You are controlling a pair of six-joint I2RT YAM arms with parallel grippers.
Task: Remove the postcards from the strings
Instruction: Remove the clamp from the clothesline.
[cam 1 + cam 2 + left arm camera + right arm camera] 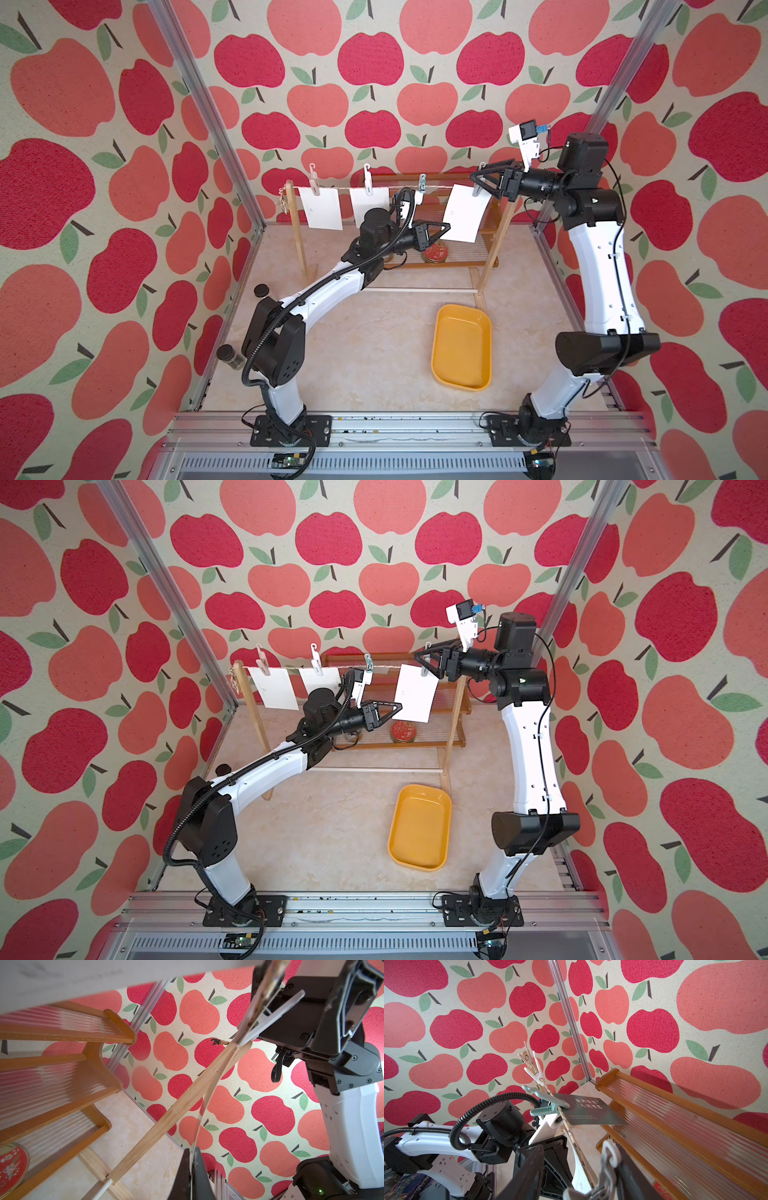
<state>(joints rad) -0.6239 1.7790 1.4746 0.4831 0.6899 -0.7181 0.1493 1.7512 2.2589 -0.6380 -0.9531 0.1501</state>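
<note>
My left jaws pinch the lower corner of the postcard (465, 212) hanging on the string (436, 189) near the worktop's far right corner. My right jaws stand apart around its peg (478, 190); I should squeeze fully before pulling.

Brightly and evenly lit in both top views, with faint soft shadows on the pale floor (374, 345) at lower centre. Glossy on the yellow tray (461, 353). Bowed toward the frame edges by a wide lens. Blurred up close in the wrist views: white peg (609, 1157), postcard (580, 1174), ribbed shelf (695, 1136).
</note>
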